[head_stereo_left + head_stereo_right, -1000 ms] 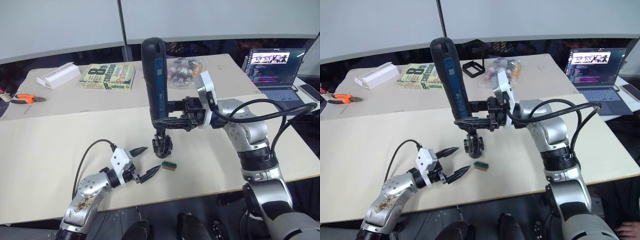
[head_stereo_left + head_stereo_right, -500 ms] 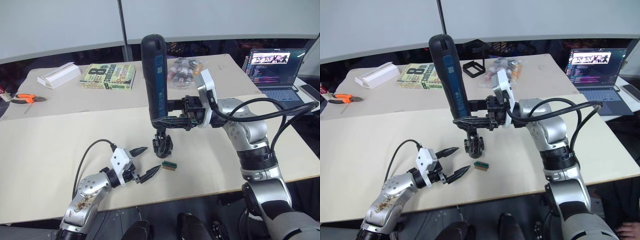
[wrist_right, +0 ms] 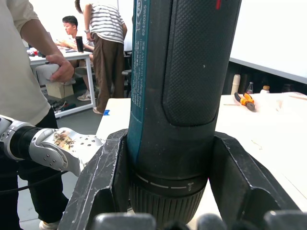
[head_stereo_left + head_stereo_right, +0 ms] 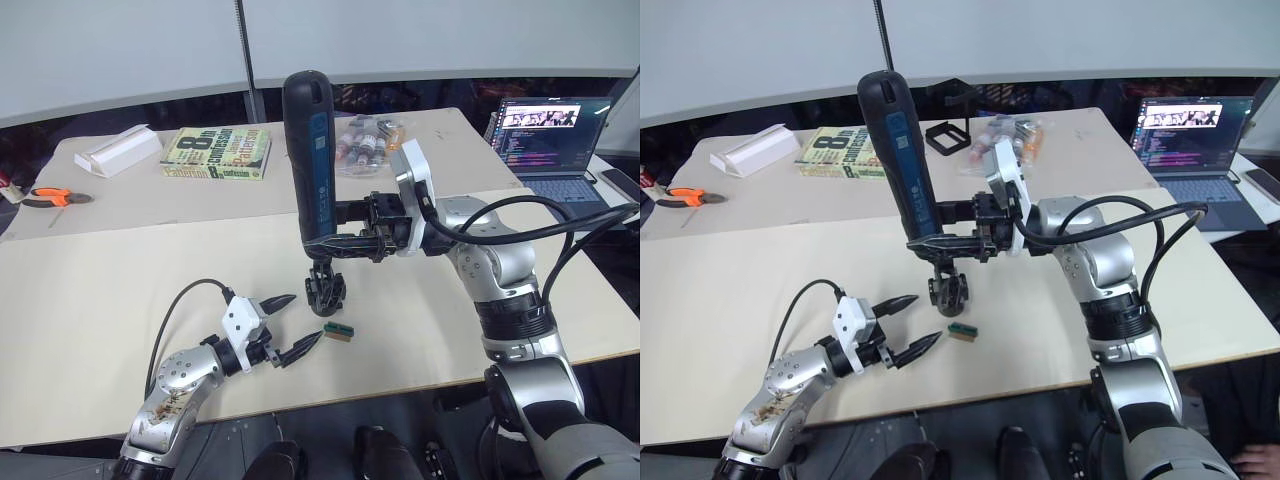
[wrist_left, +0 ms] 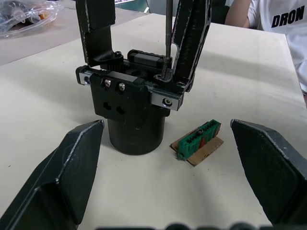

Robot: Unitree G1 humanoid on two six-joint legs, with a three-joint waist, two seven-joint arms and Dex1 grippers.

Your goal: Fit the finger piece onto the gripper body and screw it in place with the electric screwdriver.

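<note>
Nearest to me, the left claw (image 4: 283,326) hangs low over the front edge of the pale desk (image 4: 90,300), its two black pointed fingers spread wide apart and holding nothing. Just past its tips lies a small green-and-tan block (image 4: 339,331), flat on the desk and untouched.

A little further in stands the gripper body (image 5: 134,112), a small black plastic and metal mechanism on a rounded base, upright on the desk with black fingers rising from its top. I can't pick out a loose finger piece anywhere, so my guess is it is already seated on the body.

Directly above it the right claw (image 4: 945,243) is clamped round the lower end of the electric screwdriver (image 4: 312,160), a thick black cylinder with a blue side strip, held almost upright. From the left wrist view its thin metal bit comes down into the top of the body beside a small screw, though I can't tell whether it sits in the screw head.

So it looks like the screwing stage: fitting done, fastening under way or about to be.

Beyond, a book (image 4: 215,153) and a laptop (image 4: 550,132) sit well apart.
</note>
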